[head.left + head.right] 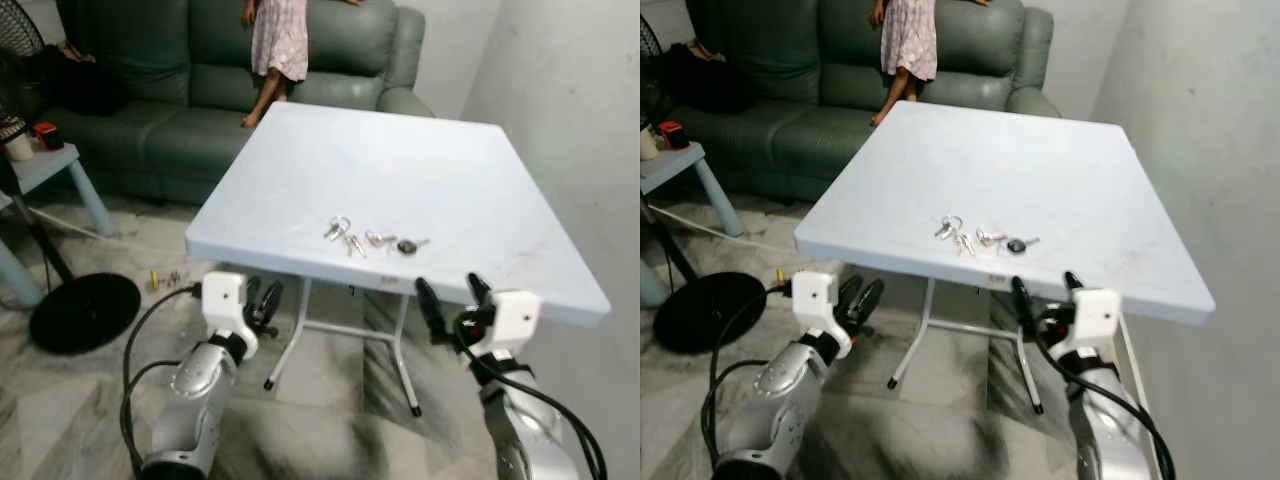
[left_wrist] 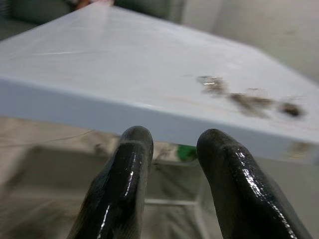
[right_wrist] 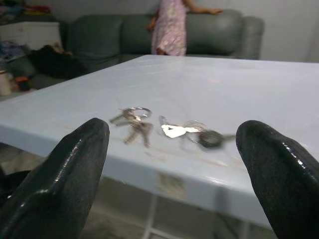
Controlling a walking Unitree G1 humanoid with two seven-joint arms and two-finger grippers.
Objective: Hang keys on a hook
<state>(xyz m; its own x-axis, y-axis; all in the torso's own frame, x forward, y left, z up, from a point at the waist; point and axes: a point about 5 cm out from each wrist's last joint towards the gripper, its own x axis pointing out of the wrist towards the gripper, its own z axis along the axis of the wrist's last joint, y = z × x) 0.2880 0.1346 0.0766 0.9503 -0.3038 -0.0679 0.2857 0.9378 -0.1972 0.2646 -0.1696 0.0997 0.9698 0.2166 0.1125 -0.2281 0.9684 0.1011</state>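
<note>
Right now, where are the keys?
The keys lie on the white table, close to its near edge, just ahead of the right gripper and between both raised arms.

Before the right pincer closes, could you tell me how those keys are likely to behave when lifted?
The keys lie spread in a loose string, so they would probably dangle and swing. Flat on the smooth white table, they may slide when pushed. They look small, likely light.
</note>
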